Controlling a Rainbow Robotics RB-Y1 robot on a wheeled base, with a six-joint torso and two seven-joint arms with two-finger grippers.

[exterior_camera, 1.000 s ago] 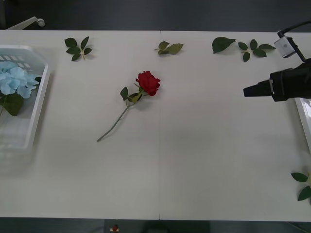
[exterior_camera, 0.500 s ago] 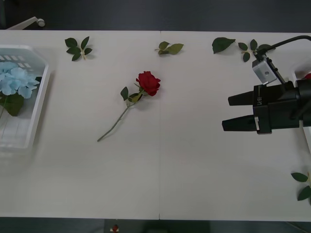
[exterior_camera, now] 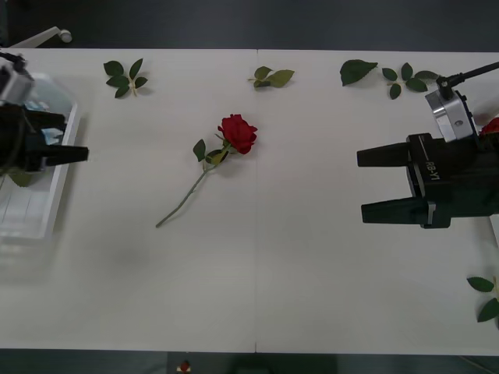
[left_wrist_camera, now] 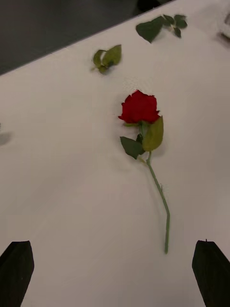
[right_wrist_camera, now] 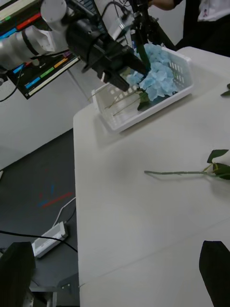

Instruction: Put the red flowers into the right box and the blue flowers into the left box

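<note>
One red flower lies mid-table, its stem running toward the front left; the left wrist view shows its bloom. A second red bloom peeks out at the right edge. The right gripper hovers open at the right, well clear of the rose. My left gripper is open above the left box. From the right wrist the blue flowers show inside that box. A pale edge of the right box shows under the right arm.
Flowerless leaf sprigs lie along the far edge and at the front right. Wide bare table surrounds the rose. A dark floor with cables lies beyond the table's front edge.
The right gripper turned from edge-on to both fingers showing spread, drifting slightly toward the front. The left arm came in from the left over the left box, covering the blue flowers.
</note>
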